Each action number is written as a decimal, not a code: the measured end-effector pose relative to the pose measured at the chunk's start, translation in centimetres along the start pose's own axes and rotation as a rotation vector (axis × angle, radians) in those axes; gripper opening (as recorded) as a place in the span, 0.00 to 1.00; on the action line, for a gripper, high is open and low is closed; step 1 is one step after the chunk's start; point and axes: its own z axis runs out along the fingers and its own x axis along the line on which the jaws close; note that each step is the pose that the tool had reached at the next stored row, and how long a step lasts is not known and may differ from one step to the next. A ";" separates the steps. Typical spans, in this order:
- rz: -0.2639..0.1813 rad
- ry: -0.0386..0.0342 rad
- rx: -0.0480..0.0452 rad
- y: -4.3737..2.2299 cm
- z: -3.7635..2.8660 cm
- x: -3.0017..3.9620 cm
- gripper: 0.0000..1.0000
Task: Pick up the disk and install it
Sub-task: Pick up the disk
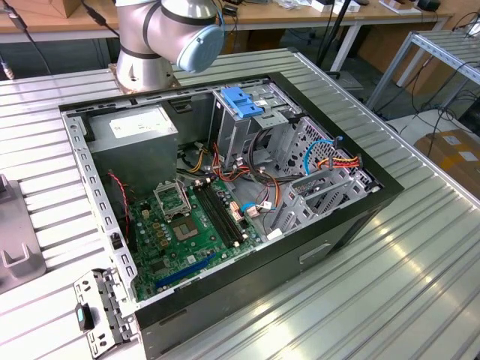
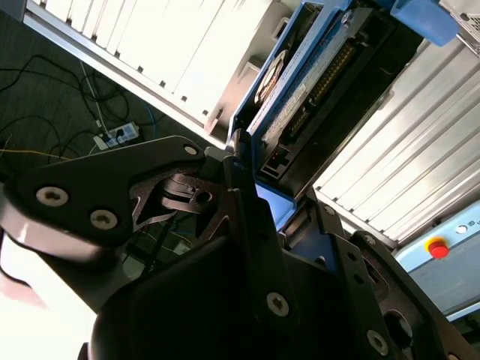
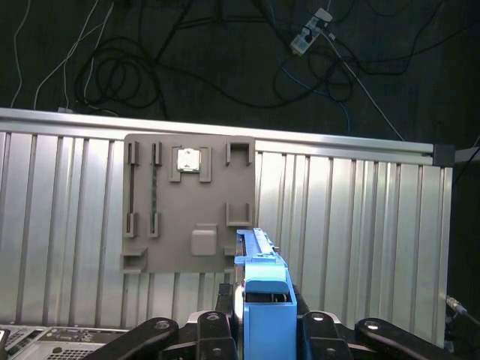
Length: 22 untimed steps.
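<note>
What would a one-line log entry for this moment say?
gripper: shut on disk | disk: held edge-on over grey holder plate on slatted table | computer case: open, disk not yet installed

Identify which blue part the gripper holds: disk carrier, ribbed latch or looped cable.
The light-blue carrier of the disk, clamped in the gripper. The ribbed latch and looped cable sit in the computer case.
</note>
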 end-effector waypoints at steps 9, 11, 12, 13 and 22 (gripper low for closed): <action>0.000 0.0000 0.0000 -0.52 -0.02 0.03 0.37; 0.000 0.0000 -0.0001 -0.61 -0.03 0.04 0.37; 0.000 0.0000 0.0000 -0.65 -0.03 0.04 0.37; 0.000 0.0000 0.0000 -0.70 -0.03 0.05 0.37; 0.000 0.0000 0.0000 -1.20 -0.05 0.08 0.37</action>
